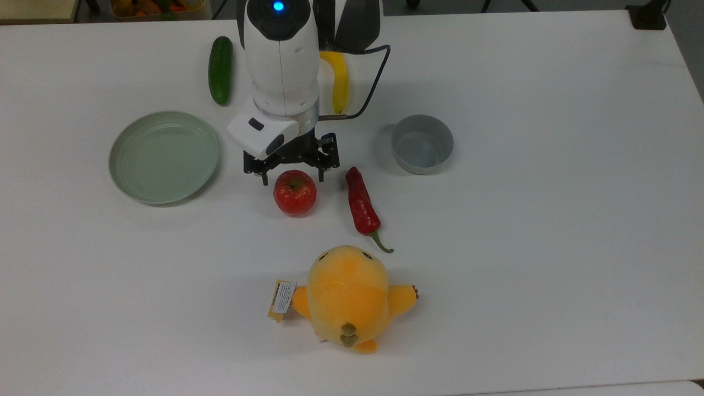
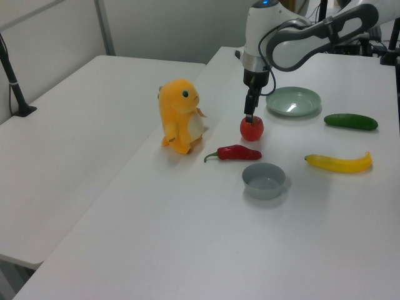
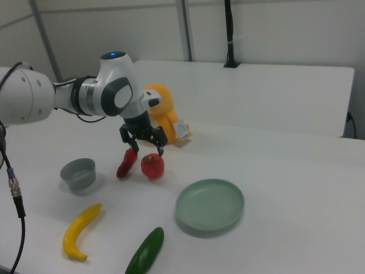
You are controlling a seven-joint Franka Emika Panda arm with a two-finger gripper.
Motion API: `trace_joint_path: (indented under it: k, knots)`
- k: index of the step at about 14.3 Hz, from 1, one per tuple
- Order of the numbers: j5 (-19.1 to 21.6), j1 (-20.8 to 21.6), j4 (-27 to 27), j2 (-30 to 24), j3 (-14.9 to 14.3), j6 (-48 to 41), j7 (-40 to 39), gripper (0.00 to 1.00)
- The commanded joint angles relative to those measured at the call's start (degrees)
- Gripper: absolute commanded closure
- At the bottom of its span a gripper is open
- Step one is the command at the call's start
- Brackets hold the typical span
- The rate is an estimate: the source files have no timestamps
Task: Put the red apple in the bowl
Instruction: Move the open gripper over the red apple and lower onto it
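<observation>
apple [image 1: 295, 192] 1 | bowl [image 1: 422, 143] 1 | plate [image 1: 164, 157] 1 | chili [image 1: 362, 206] 1 | cucumber [image 1: 220, 69] 1 | banana [image 1: 339, 82] 1 | plush toy [image 1: 347, 297] 1

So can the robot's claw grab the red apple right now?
Probably yes. The gripper hangs open just above the red apple, one finger to each side, with nothing between them. The chili pepper lies apart from it.

Tool [image 1: 292, 177] spread above red apple [image 1: 295, 193] — bowl [image 1: 422, 143] apart
</observation>
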Motion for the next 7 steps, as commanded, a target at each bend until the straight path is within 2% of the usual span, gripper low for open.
trace_joint_path:
  k: [1,7]
  knots:
    - [-2.6,0.5,-1.8,0.2,-0.2,1.6,-0.2,0.00]
    - [-5.3,0.6,-2.9,1.7,0.0,2.8,-0.2,0.00]
